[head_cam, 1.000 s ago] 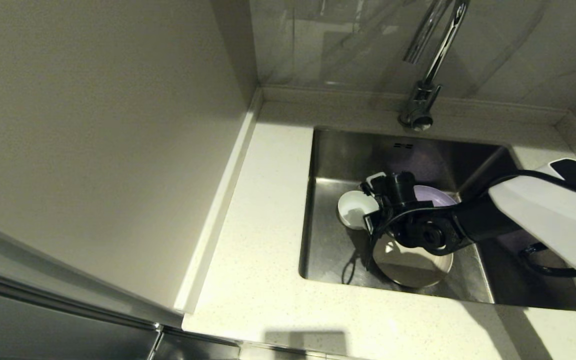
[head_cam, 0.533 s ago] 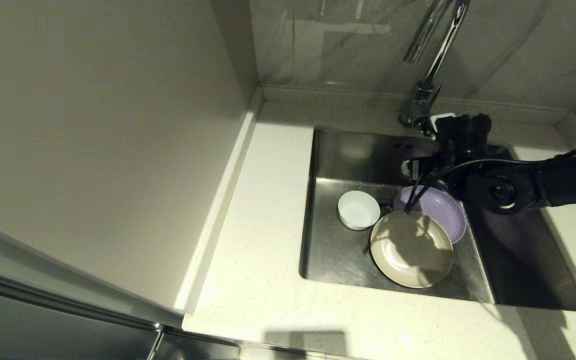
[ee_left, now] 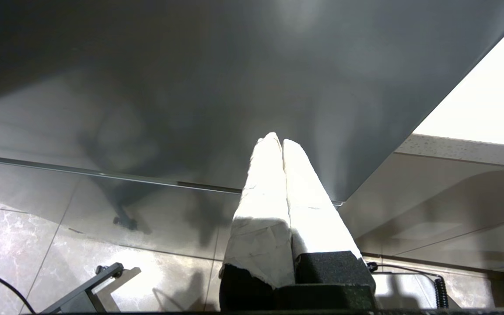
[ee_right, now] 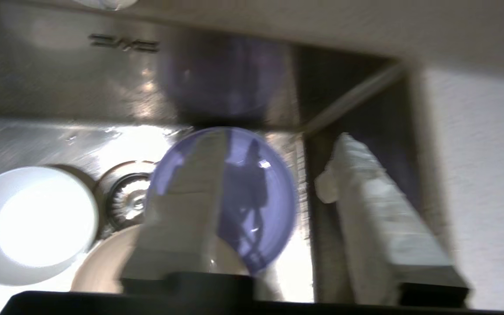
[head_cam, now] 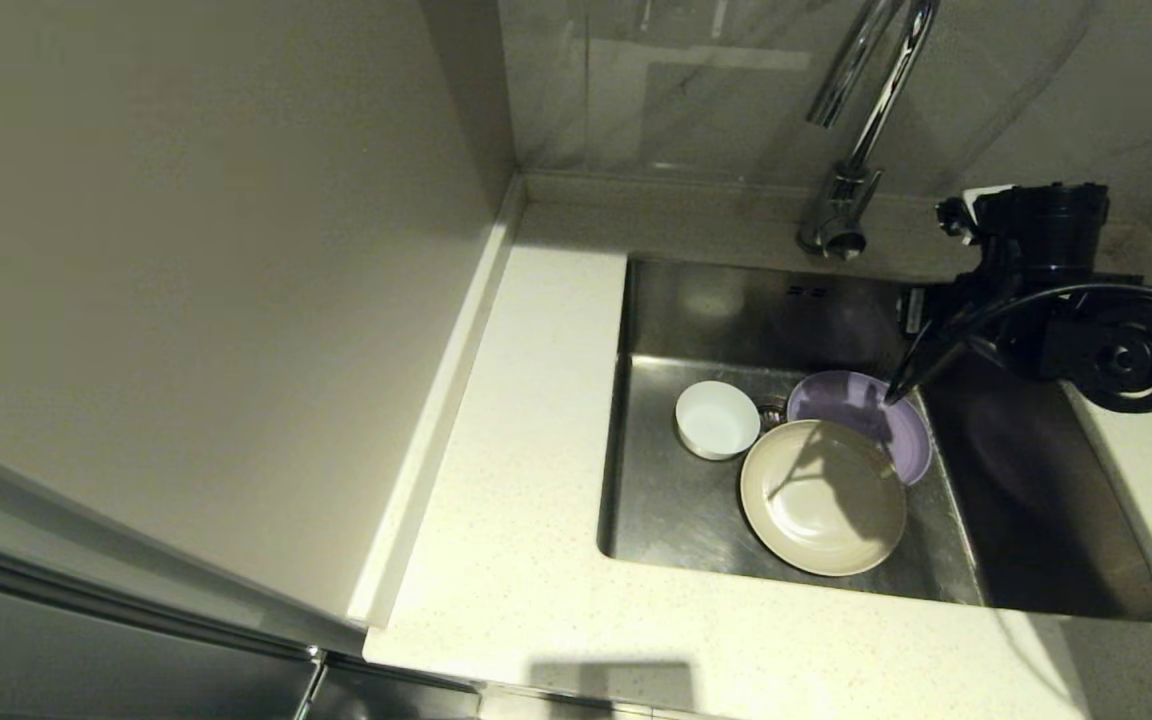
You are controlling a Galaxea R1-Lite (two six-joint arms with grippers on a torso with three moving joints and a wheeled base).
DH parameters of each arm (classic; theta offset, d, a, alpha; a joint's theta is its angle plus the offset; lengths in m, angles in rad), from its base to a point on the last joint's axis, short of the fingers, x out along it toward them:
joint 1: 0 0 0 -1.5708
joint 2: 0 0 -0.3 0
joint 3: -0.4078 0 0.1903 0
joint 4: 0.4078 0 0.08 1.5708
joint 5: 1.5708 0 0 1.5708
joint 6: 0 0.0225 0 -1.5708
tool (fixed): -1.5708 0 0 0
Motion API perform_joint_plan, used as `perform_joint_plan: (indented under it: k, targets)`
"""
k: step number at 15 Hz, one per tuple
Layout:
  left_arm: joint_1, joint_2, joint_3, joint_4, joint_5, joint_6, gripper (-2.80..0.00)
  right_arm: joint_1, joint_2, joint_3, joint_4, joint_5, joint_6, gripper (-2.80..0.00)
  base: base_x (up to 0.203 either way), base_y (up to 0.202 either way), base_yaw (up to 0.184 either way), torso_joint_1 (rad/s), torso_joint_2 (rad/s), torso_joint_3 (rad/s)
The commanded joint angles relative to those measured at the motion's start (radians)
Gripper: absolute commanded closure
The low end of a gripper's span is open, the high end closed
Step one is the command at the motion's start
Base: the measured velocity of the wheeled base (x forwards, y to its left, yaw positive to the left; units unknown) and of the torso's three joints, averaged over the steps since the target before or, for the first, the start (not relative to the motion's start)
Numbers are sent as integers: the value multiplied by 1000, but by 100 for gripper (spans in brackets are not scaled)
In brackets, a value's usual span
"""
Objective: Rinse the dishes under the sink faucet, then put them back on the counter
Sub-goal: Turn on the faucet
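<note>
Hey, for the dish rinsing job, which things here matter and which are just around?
Part of the job:
white bowl, purple plate and beige plate, all in the sink
faucet
counter
right tool, open, above the sink's right side

Just around:
left tool, shut, parked beside a cabinet
wall panel at the left
drain strainer
</note>
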Motion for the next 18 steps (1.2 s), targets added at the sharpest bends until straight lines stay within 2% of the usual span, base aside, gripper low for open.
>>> perform_joint_plan:
  k: [1,2,3,5,7,8,11,12,14,17,18]
  targets:
    - [0,-3,0,-1,0,-1,0,-27,-24,-10,5,11,-59,0,0,0,0,0,0,0]
    - [0,-3,0,-1,0,1,0,-60,-29,-15,18,67,-87,0,0,0,0,0,0,0]
    - [0,-3,0,-1,0,-1,0,-94,-30,-33,26,164,-97,0,0,0,0,0,0,0]
    - [0,-3,0,-1,0,-1,0,-197,0,-148,30,352,-100,0,0,0,0,0,0,0]
    - [0,-3,0,-1,0,-1,0,-276,48,-269,29,479,-90,0,0,0,0,0,0,0]
    - [0,-3,0,-1,0,-1,0,-293,69,-325,30,522,-55,0,0,0,0,0,0,0]
    - [-1,-3,0,-1,0,-1,0,-303,106,-443,32,649,189,0,0,0,0,0,0,0]
    - [0,-3,0,-1,0,-1,0,-303,114,-461,33,703,237,0,0,0,0,0,0,0]
    - [0,-3,0,-1,0,-1,0,-297,128,-483,34,761,286,0,0,0,0,0,0,0]
    - [0,-3,0,-1,0,-1,0,-238,140,-514,27,760,408,0,0,0,0,0,0,0]
    - [0,-3,0,-1,0,-1,0,-235,147,-530,29,762,414,0,0,0,0,0,0,0]
